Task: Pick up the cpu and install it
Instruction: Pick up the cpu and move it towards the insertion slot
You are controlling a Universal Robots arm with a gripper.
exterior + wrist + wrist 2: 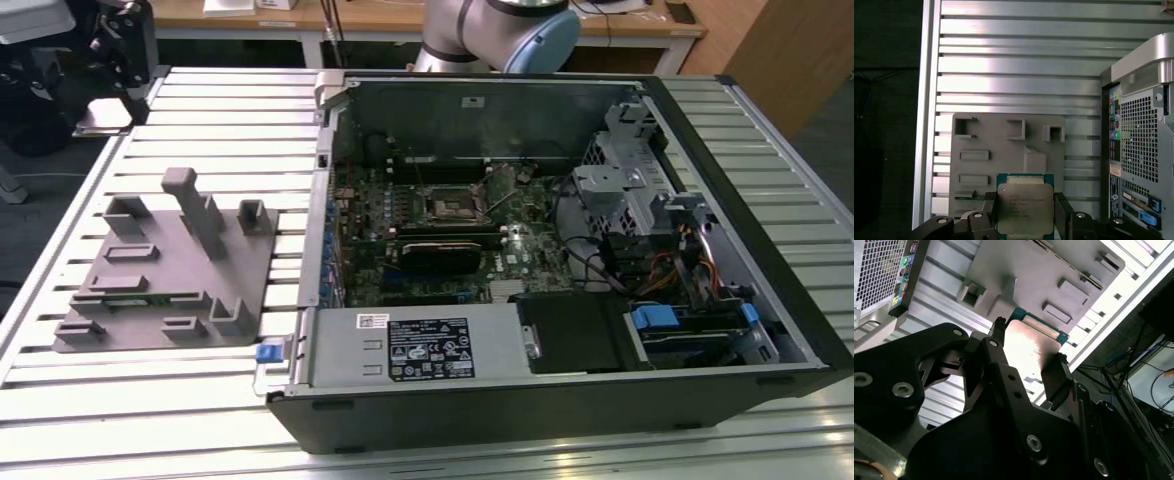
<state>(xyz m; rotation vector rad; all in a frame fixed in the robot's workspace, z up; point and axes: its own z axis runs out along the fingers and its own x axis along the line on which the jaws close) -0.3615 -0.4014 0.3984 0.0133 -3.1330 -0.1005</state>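
The cpu [1024,200], a flat square chip with a silvery top and green rim, is clamped by its two opposite edges in my gripper [1025,216]. In the second wrist view the cpu [1029,342] sits between the black fingers [995,340] of the gripper [1026,359]. It hangs well above the grey holder plate [1004,150] on the slatted table. The open computer case [534,250] has its motherboard socket [451,207] in the middle of the board. My arm [501,35] shows at the back of the exterior view.
The grey holder plate [167,270], with upright posts and pockets, lies at the exterior view's left of the case. The case's perforated rear panel [1141,150] stands beside the plate. Drive cages and cables [667,240] crowd the case's right side. A desk runs along the back.
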